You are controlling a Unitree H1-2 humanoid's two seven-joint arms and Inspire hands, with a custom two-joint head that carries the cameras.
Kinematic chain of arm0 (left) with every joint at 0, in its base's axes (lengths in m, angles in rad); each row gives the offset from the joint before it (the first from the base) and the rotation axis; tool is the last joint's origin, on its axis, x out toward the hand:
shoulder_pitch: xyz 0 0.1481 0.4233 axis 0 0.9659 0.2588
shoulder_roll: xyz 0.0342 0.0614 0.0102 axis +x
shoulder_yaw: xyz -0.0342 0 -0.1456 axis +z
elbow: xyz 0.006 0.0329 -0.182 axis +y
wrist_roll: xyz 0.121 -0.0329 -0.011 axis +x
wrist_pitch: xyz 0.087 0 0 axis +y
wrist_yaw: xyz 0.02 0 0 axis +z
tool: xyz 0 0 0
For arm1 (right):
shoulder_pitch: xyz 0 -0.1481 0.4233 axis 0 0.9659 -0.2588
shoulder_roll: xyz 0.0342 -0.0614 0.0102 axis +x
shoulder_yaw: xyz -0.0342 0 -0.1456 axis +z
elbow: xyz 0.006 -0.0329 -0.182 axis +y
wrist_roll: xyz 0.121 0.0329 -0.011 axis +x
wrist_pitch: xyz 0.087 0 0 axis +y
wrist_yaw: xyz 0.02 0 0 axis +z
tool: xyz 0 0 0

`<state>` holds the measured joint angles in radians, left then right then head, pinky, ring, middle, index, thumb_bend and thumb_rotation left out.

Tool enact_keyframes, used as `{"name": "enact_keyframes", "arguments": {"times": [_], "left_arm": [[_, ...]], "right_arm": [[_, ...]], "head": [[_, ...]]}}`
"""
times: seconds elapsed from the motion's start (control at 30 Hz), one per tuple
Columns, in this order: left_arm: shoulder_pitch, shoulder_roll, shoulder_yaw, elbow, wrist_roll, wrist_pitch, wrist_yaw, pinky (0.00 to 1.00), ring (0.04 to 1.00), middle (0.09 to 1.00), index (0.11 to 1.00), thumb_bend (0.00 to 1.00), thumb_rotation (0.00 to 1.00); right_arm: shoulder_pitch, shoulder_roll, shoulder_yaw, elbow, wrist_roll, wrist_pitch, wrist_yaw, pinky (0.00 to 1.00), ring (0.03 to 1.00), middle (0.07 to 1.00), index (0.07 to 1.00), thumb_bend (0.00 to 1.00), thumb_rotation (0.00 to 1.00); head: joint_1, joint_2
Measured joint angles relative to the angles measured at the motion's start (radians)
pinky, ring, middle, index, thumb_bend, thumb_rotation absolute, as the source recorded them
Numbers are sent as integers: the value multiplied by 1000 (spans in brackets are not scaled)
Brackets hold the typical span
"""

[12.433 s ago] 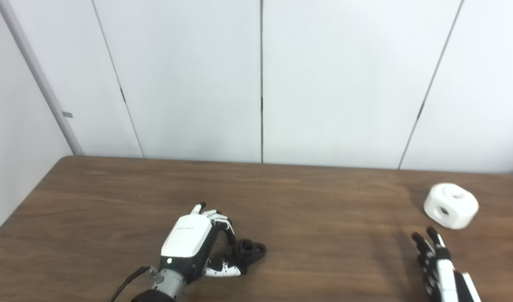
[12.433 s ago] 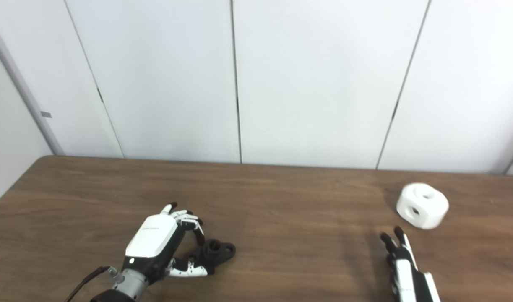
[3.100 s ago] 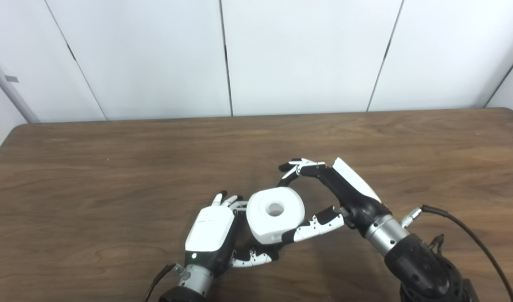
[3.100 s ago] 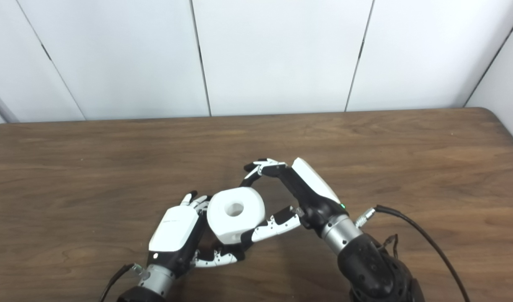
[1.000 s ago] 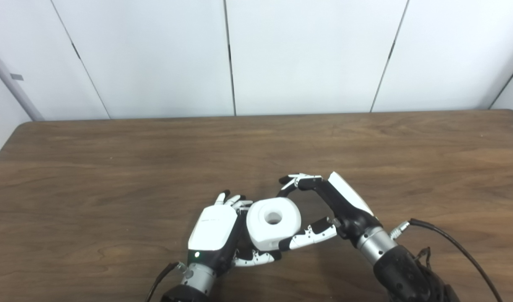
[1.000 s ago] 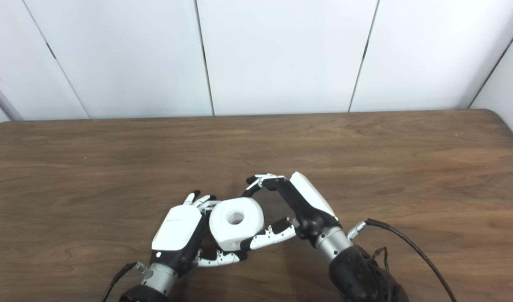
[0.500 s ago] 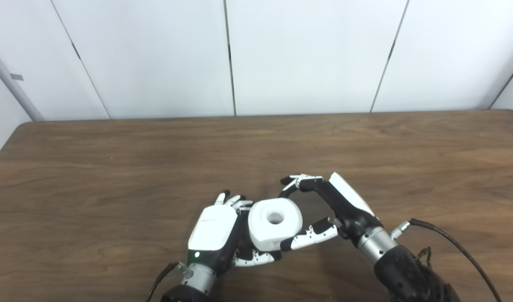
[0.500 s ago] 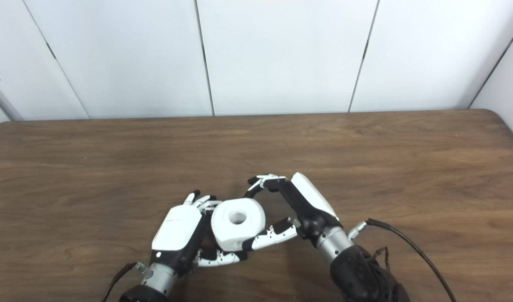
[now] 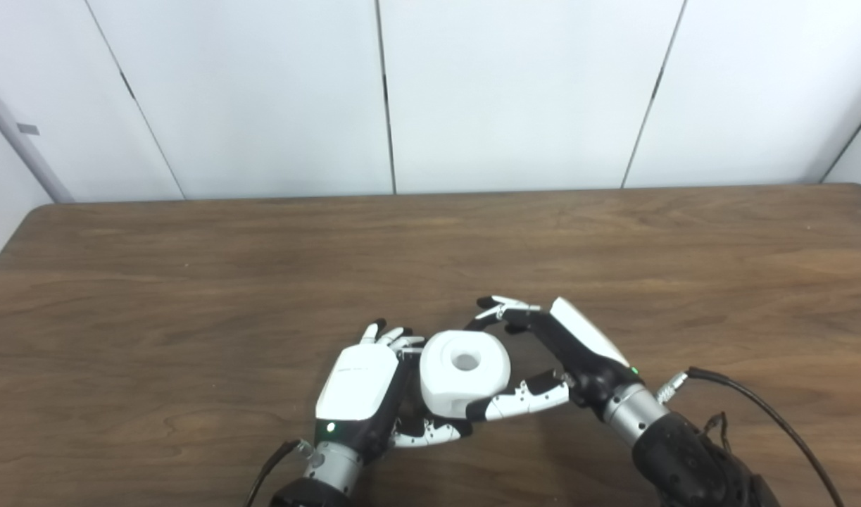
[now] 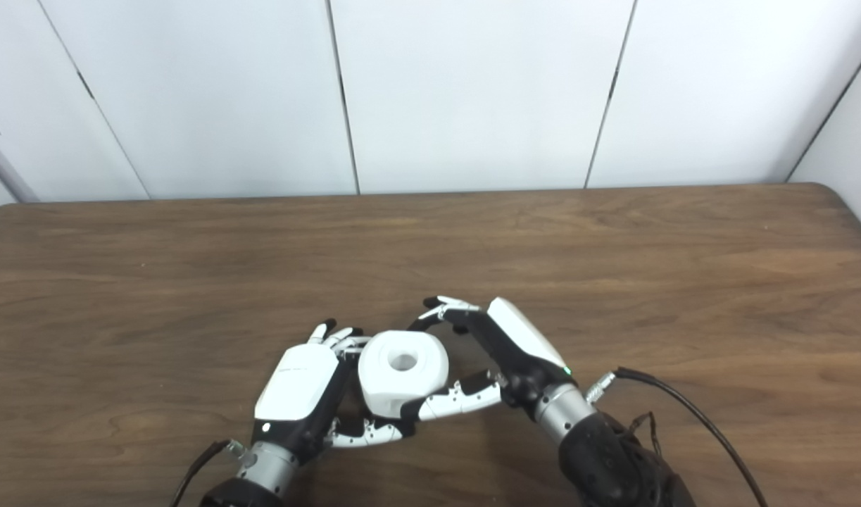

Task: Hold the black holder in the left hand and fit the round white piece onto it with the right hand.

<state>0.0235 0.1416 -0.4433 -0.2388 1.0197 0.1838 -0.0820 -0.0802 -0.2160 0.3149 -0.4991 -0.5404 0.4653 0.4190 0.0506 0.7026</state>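
The round white piece [image 9: 465,373], with a hole in its top face, sits low over the table between my two hands. My right hand [image 9: 564,345] is shut on it, thumb along its near side and fingers curled over its far side. My left hand [image 9: 356,391] is curled against the piece's left side, closed on the black holder. The holder is almost wholly hidden under the white piece and behind my left hand's fingers; I cannot tell how far the piece sits on it. The piece also shows in the right eye view [image 10: 402,377].
The brown wooden table [image 9: 191,282] stretches wide on all sides of the hands. White wall panels stand behind its far edge. A black cable [image 9: 754,408] runs from my right wrist to the lower right.
Over the last second my right hand has sunk slightly, and the white piece has shifted a little to the right and slightly up in the picture. My left hand has stayed put.
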Motion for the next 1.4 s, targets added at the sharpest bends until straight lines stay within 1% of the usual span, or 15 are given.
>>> {"name": "enact_keyframes", "arguments": {"times": [0.07, 0.17, 0.27, 0.4, 0.57, 0.73, 0.8, 0.97, 1.17, 1.33, 1.37, 1.4], "left_arm": [[0, 0, 0, 0, 0, 0, 0, 1000, 889, 789, 486, 523, 54], [0, 0, 0, 0, 0, 0, 0, 1000, 888, 787, 486, 523, 54], [0, 1, 0, 0, 0, 0, 0, 1000, 888, 789, 486, 523, 54], [0, 1, 0, 0, 0, -1, 0, 1000, 886, 787, 486, 523, 54], [0, 2, 0, 0, -1, -3, 0, 1000, 885, 786, 486, 523, 54], [0, 4, 1, 0, -3, -4, 0, 1000, 890, 788, 486, 523, 54], [0, 5, 2, 0, -4, -4, 0, 1000, 891, 789, 486, 523, 54], [1, 7, 11, 1, -9, -7, 3, 986, 871, 768, 486, 522, 53], [11, 2, 29, 16, -34, -22, 42, 981, 868, 767, 490, 523, 60], [16, -2, 45, 8, -55, -19, 25, 994, 876, 787, 495, 524, 65], [18, -3, 49, 1, -59, -13, 13, 998, 894, 809, 612, 769, 116], [19, -3, 54, -11, -66, -3, -5, 999, 903, 822, 650, 829, 140]], "right_arm": [[0, -3, -3, 0, -2, 0, 10, 880, 1000, 1000, 933, 1000, 443], [0, -10, -4, 0, -11, 0, 19, 888, 1000, 1000, 980, 1000, 461], [0, -19, -4, 1, -14, 0, 27, 906, 1000, 1000, 997, 1000, 475], [0, -23, -8, 1, -13, 0, 34, 918, 1000, 1000, 1000, 1000, 489], [0, -31, -22, -2, -14, 1, 55, 951, 1000, 1000, 1000, 1000, 480], [4, -47, -60, -23, -14, 1, 87, 958, 1000, 1000, 1000, 1000, 477], [12, -54, -75, -36, -13, 1, 91, 951, 1000, 1000, 1000, 1000, 475], [33, -55, -101, -52, -9, 1, 91, 987, 1000, 1000, 996, 1000, 470], [41, -54, -110, -53, -4, 1, 89, 998, 1000, 1000, 991, 1000, 471], [40, -44, -109, -52, -9, 1, 80, 991, 1000, 1000, 986, 1000, 481], [39, -41, -108, -51, -9, 1, 77, 993, 1000, 1000, 979, 1000, 487], [39, -37, -108, -50, -9, 1, 73, 992, 1000, 1000, 974, 1000, 490]], "head": [[0, 2], [0, 2], [0, 3], [-2, 5], [-8, 3], [-15, 2], [-17, 2], [-20, -3], [-8, -5], [-2, -8], [0, -9], [-2, -8]]}}
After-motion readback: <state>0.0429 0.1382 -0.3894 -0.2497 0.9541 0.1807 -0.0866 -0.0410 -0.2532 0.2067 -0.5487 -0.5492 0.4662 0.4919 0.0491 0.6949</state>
